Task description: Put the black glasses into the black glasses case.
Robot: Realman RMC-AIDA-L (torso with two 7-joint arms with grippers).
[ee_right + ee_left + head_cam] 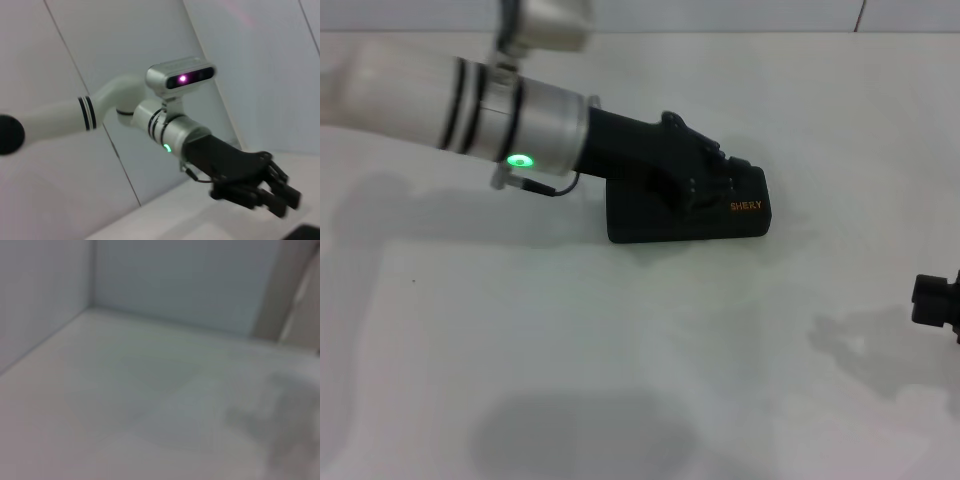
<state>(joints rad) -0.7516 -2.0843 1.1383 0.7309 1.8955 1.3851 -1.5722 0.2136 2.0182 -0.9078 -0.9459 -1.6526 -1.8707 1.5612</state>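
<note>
black glasses case closed on white tabletop. left end effector directly above case, fingers drawn nearly together, gripping nothing. right end effector well right of case, state indiscernible. glasses unseen.

**A white surface and pale walls**

A white table fills the head view, marked by soft grey shadows. Along its far edge runs a pale wall with a thin dark seam. In the left wrist view, two light wall panels meet at a corner above the tabletop.
</note>
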